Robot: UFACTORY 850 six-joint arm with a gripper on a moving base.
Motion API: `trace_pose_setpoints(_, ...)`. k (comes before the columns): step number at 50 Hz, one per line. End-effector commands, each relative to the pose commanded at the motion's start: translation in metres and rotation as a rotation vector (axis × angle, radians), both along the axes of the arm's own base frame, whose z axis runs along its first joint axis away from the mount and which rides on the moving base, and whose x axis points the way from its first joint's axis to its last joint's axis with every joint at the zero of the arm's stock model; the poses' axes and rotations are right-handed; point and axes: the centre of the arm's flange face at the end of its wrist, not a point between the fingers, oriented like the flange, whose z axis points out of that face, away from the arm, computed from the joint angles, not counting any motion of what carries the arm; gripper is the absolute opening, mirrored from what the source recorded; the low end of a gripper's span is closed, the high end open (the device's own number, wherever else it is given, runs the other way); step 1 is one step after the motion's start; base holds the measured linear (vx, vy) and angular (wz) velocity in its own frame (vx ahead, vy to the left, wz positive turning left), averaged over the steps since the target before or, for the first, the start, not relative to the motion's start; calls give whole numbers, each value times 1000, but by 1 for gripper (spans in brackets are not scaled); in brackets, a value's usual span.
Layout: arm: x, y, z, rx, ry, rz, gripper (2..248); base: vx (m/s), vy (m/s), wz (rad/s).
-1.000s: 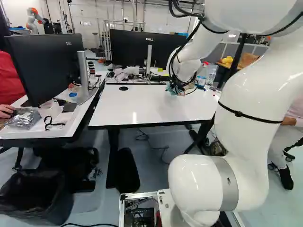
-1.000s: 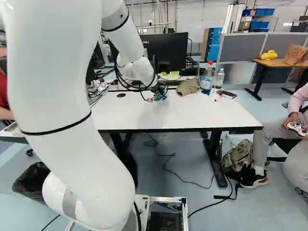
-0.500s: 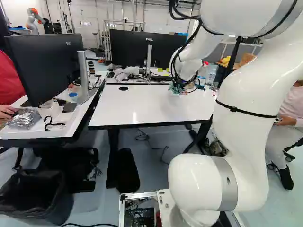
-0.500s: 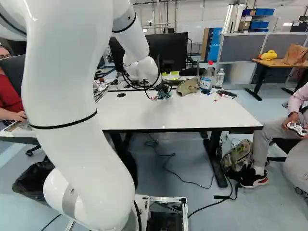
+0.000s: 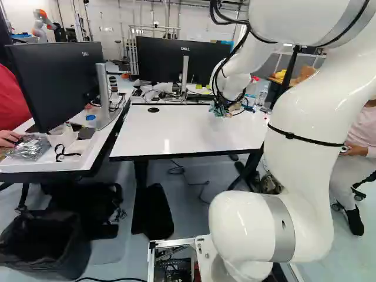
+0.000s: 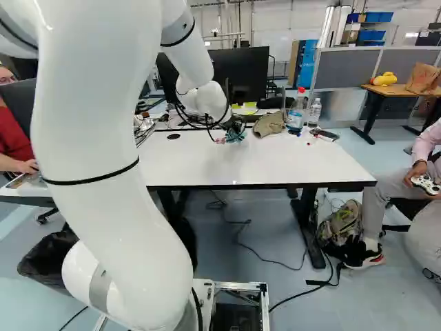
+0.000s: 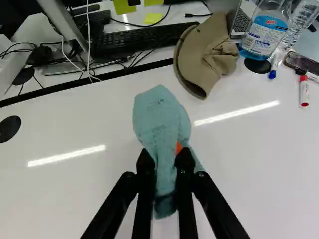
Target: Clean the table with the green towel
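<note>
The gripper [image 6: 236, 131] is over the far part of the white table [image 6: 275, 162], left of the tan hat in the right base view. In the wrist view the gripper [image 7: 165, 162] is closed on the green towel [image 7: 160, 117], which is bunched between both fingers, with a loose flap spreading ahead of them. A bit of orange pad [image 7: 179, 148] shows beside the cloth. Whether the towel touches the tabletop I cannot tell.
Ahead of the gripper lie a tan hat [image 7: 209, 55] and a keyboard [image 7: 142, 41]. A blue-liquid bottle [image 7: 264, 35], a clear bottle [image 6: 315, 112] and markers [image 7: 304, 91] stand or lie nearby. Monitors [image 5: 176, 59] rise behind. Another robot [image 5: 44, 22] is far off.
Over the last second the arm has shifted a little to the right in both base views, carrying the towel toward the hat. The last half second shows hardly any motion. The base has not moved.
</note>
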Motion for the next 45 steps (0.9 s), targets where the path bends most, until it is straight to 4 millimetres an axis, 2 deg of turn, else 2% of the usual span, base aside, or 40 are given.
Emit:
trace_pose_setpoints(3,0,0,0,0,0,0,54,0,0,0)
trace_pose_setpoints(4,0,0,0,0,0,0,84,0,0,0)
trace_pose_setpoints(9,0,0,0,0,0,0,84,0,0,0)
trace_pose_setpoints(10,0,0,0,0,0,0,119,0,0,0)
trace_pose_setpoints(14,0,0,0,0,0,0,119,0,0,0)
trace_pose_setpoints(15,0,0,0,0,0,0,154,0,0,0)
trace_pose_setpoints(19,0,0,0,0,0,0,154,0,0,0)
trace_pose_setpoints(20,0,0,0,0,0,0,191,0,0,0)
trace_pose_setpoints(24,0,0,0,0,0,0,191,0,0,0)
trace_pose_setpoints(25,0,0,0,0,0,0,229,0,0,0)
trace_pose_setpoints(30,0,0,0,0,0,0,229,0,0,0)
trace_pose_setpoints(31,0,0,0,0,0,0,247,0,0,0)
trace_pose_setpoints(45,0,0,0,0,0,0,247,0,0,0)
